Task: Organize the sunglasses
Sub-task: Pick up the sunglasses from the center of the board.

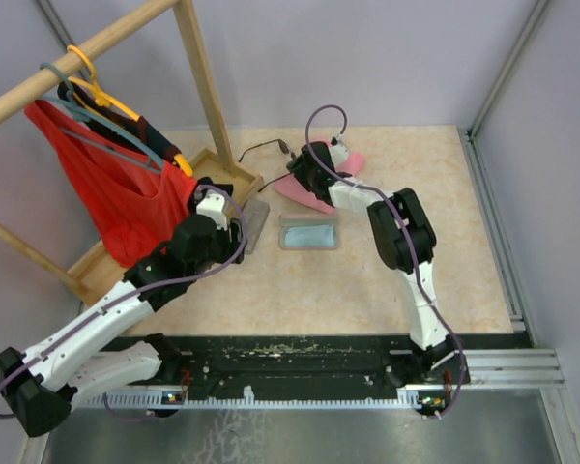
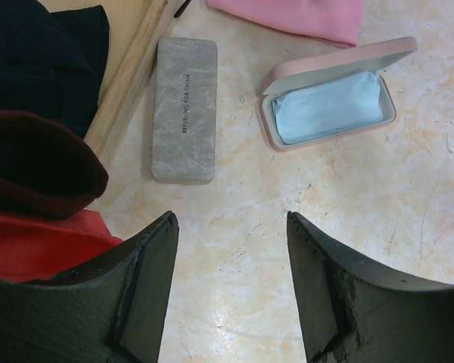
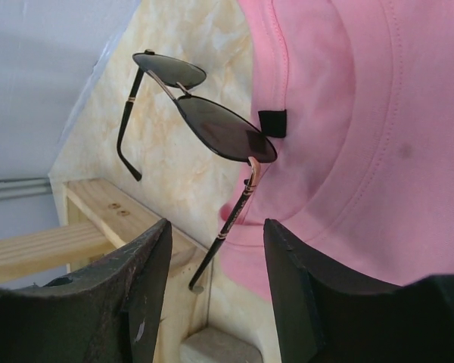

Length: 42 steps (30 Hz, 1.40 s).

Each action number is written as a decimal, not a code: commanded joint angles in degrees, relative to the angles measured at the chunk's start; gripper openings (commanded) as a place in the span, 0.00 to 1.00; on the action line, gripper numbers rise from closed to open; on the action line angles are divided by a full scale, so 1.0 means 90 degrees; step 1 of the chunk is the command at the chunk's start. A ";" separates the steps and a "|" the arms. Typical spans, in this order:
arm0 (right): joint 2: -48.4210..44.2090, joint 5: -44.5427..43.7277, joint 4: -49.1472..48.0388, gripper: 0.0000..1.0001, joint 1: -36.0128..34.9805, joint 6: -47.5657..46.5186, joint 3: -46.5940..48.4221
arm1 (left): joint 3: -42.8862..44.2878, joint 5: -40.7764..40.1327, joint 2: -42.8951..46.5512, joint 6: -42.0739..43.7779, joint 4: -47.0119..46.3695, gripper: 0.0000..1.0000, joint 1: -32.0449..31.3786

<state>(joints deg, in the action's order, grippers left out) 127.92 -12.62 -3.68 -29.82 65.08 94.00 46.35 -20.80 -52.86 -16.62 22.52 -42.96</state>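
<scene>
One pair of sunglasses [image 3: 212, 125] lies unfolded on the table, with one dark lens against the edge of a pink garment [image 3: 363, 128]. My right gripper [image 3: 216, 227] is open just short of them, and the tip of one slim arm reaches into the gap between its fingers without being touched. In the top view the sunglasses [image 1: 271, 146] are a thin dark line left of the right gripper [image 1: 304, 162]. My left gripper [image 2: 231, 219] is open over bare table, nothing between its fingers. It hangs near a shut grey case [image 2: 184, 110] and an open pink case [image 2: 386, 54] lined with a light-blue cloth [image 2: 329, 106].
A wooden clothes rack [image 1: 198, 68] stands at the back left, its base [image 1: 227, 172] beside the sunglasses and grey case [image 1: 255, 224]. A red garment [image 1: 116, 184] and hangers [image 1: 106, 101] hang from it beside the left arm. The open case [image 1: 309, 233] sits mid-table.
</scene>
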 commanded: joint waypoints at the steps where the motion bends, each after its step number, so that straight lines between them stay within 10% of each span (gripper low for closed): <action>1: 0.0199 -0.0240 -0.0246 0.52 -0.0053 0.0386 0.0473 | -0.0052 0.0140 0.0103 0.0060 -0.0032 0.66 0.0037; 42: 0.0897 0.0566 -0.1748 0.02 0.0146 0.1249 0.0654 | -0.0122 0.0056 0.0110 0.0090 -0.0014 0.66 0.0066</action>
<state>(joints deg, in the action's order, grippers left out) 138.50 -9.43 -11.60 -29.36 73.34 100.82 45.65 -19.97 -52.18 -16.60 22.55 -42.61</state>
